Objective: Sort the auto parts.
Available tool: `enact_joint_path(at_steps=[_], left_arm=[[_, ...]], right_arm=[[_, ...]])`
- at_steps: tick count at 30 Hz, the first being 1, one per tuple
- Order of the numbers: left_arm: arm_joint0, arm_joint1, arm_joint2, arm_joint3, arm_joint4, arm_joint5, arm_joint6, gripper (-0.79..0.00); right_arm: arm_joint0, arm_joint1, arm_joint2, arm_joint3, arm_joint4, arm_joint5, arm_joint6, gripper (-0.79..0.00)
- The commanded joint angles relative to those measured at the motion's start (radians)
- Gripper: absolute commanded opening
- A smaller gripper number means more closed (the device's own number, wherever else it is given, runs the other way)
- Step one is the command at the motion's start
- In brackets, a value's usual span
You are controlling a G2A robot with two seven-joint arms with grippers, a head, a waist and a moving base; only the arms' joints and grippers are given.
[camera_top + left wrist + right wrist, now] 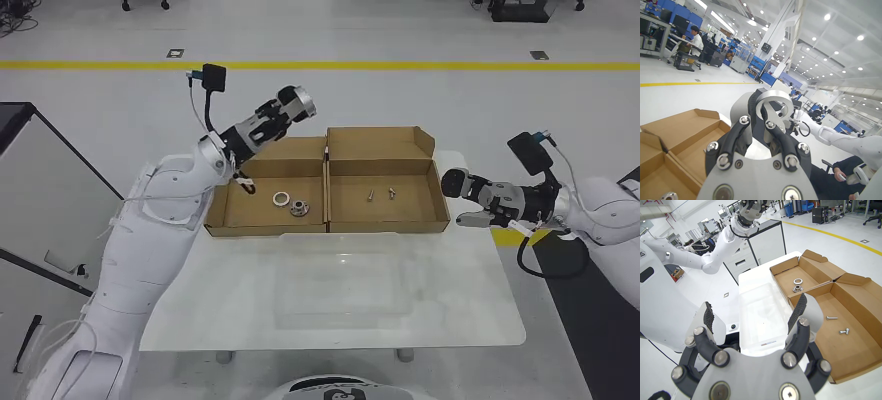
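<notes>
We see a white table (450,300) bearing a clear tray (345,290) on the robot's side and, behind it, two open boxes side by side: the left box (255,212) and the right box (410,208). The left gripper (757,108), raised beyond the left box's far flap, pinches a ring (776,94) by its wall, while the right gripper (755,306) hangs spread just off the right box's outer end. A second ring (282,197) lies just beside a flange (300,208) in the left box, and three bolts (370,194) (391,191) lie in the right box, one alone and two touching.
</notes>
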Motion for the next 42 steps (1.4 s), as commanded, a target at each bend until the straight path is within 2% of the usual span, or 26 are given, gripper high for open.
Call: enact_joint_path(at_steps=[1, 12, 16, 23, 30, 35, 42], left_arm=[[0.000, 0.001, 0.003, -0.004, 0.054, 0.021, -0.009, -0.785], [0.006, 0.003, 0.000, -0.013, 0.163, 0.078, -0.027, -0.785], [0.005, 0.007, -0.002, -0.015, 0.254, 0.110, -0.047, -0.785], [0.008, 0.016, 0.003, -0.023, 0.405, 0.179, -0.137, -0.785], [0.011, 0.023, 0.005, -0.033, 0.488, 0.237, -0.240, -0.785], [0.003, 0.028, 0.016, -0.026, 0.539, 0.244, -0.338, -0.785], [0.006, 0.028, 0.017, -0.023, 0.540, 0.245, -0.338, -0.785]], right_arm=[[0.000, 0.000, 0.000, 0.000, 0.000, 0.000, 0.000, 0.000], [0.000, 0.000, 0.000, 0.000, 0.000, 0.000, 0.000, 0.000], [0.000, 0.000, 0.000, 0.000, 0.000, 0.000, 0.000, 0.000], [0.000, 0.000, 0.000, 0.000, 0.000, 0.000, 0.000, 0.000], [0.000, 0.000, 0.000, 0.000, 0.000, 0.000, 0.000, 0.000], [0.000, 0.000, 0.000, 0.000, 0.000, 0.000, 0.000, 0.000], [0.000, 0.000, 0.000, 0.000, 0.000, 0.000, 0.000, 0.000]])
